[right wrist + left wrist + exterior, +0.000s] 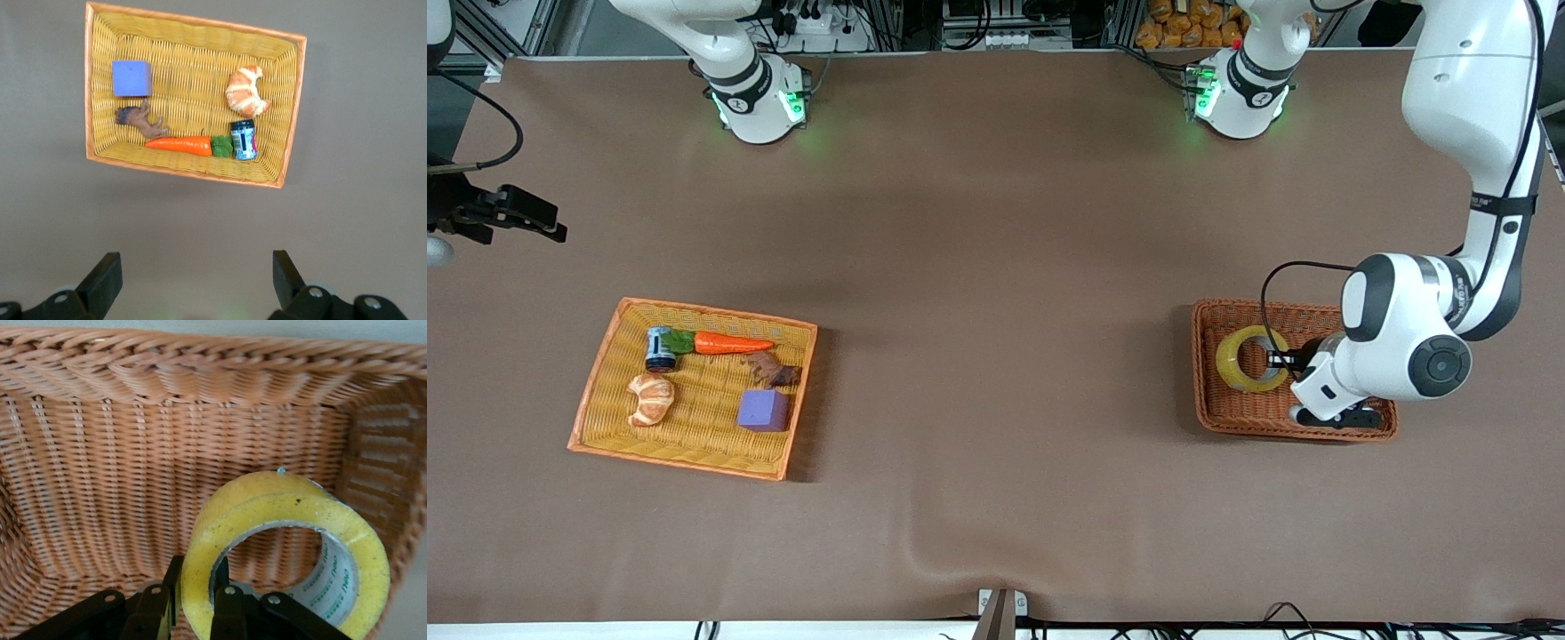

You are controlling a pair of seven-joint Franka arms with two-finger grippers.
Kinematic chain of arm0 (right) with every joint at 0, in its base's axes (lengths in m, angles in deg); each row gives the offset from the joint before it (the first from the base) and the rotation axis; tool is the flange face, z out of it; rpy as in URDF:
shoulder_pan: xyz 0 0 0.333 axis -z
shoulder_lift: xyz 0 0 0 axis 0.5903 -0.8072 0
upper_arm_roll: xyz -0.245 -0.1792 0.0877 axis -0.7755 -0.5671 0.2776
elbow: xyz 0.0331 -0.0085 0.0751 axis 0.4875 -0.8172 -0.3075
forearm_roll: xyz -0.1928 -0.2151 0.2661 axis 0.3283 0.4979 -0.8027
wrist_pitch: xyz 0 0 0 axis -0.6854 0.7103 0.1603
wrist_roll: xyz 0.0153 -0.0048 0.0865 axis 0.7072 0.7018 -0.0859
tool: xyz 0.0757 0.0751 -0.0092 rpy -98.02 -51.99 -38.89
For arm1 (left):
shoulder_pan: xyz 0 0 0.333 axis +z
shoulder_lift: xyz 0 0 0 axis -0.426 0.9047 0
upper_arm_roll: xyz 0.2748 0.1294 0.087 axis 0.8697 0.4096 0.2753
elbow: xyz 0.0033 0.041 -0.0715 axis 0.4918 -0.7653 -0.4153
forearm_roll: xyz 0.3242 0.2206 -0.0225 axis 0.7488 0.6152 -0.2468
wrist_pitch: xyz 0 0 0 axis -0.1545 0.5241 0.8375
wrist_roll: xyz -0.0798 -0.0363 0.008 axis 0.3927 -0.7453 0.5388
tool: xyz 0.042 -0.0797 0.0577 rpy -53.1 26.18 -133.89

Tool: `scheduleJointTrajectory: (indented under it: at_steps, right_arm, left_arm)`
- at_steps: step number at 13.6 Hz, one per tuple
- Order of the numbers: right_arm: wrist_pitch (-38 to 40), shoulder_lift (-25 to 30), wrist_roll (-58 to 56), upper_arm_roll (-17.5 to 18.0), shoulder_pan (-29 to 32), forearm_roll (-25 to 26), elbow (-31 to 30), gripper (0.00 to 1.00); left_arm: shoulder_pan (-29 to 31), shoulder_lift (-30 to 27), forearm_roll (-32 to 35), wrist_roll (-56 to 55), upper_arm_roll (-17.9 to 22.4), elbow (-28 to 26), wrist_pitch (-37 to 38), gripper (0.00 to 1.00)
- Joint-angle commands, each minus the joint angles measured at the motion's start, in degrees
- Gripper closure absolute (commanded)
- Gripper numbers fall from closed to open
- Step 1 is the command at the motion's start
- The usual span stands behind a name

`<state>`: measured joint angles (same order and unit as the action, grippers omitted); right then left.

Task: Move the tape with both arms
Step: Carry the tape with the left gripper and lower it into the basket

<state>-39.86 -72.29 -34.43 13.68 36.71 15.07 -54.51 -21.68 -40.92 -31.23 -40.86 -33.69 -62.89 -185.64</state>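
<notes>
The tape (pixel 1249 358), a yellowish roll with a grey core, is inside the brown wicker basket (pixel 1227 418) at the left arm's end of the table. My left gripper (pixel 1285 360) reaches into the basket and is shut on the roll's wall. In the left wrist view the tape (pixel 280 513) sits in my left gripper (pixel 198 577), with one finger inside the ring and one outside. My right gripper (pixel 551 224) hangs open and empty over the table at the right arm's end. It shows open in the right wrist view (pixel 197 280).
An orange wicker tray (pixel 596 378) lies toward the right arm's end. It holds a purple cube (pixel 763 411), a carrot (pixel 729 343), a croissant (pixel 651 399), a small can (pixel 660 348) and a brown figure (pixel 772 369). The tray (pixel 187 73) also shows in the right wrist view.
</notes>
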Motion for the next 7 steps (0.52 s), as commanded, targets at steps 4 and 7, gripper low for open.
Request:
scheduleJointTrajectory:
  at_steps: [4, 7]
  right_arm:
    - [-0.63, -0.62, -0.47, 0.15, -0.26, 0.47, 1.55, 0.00]
    - [-0.72, -0.62, -0.47, 0.15, -0.18, 0.21, 1.55, 0.00]
  left_arm:
    - [1.04, 1.62, 3.04, 1.08, -0.51, 0.97, -0.52, 0.00]
    - [1.21, 0.22, 4.10, 2.13, -0.69, 3.78, 0.79, 0.00]
